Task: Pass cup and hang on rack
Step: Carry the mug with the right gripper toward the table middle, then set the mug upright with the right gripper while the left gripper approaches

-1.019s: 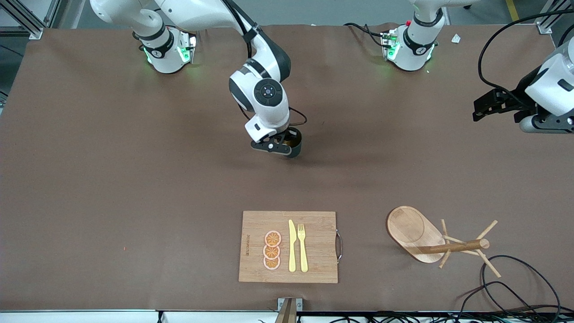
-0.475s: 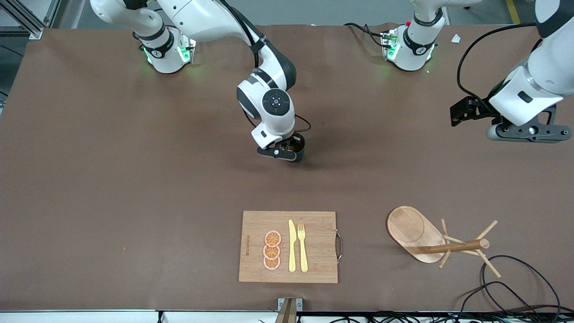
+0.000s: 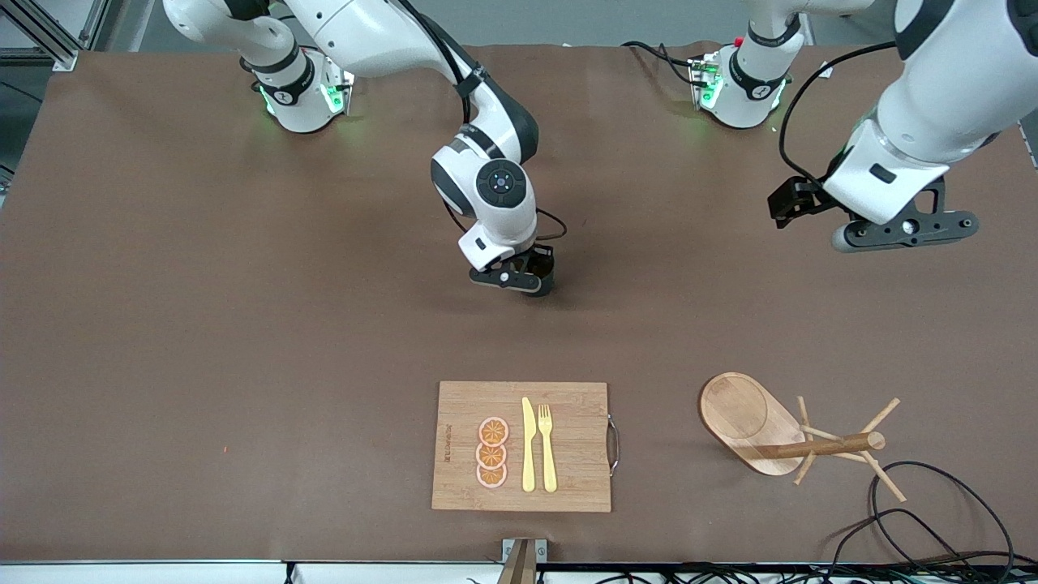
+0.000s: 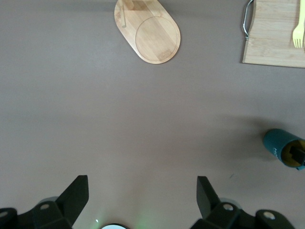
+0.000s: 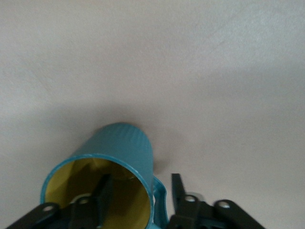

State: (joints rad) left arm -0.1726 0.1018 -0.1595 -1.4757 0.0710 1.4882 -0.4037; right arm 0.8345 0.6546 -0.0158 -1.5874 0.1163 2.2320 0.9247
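The right gripper (image 3: 531, 280) is down at the table's middle, the cup (image 3: 542, 274) under it. The left gripper (image 3: 904, 231) hangs over the left arm's end, the rack (image 3: 754, 422) nearer the camera.

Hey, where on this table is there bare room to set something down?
Bare brown table runs toward the right arm's end, and between the ribbed teal cup and the bamboo cutting board. It is crowded nearest the camera: board, wooden mug rack and black cables.
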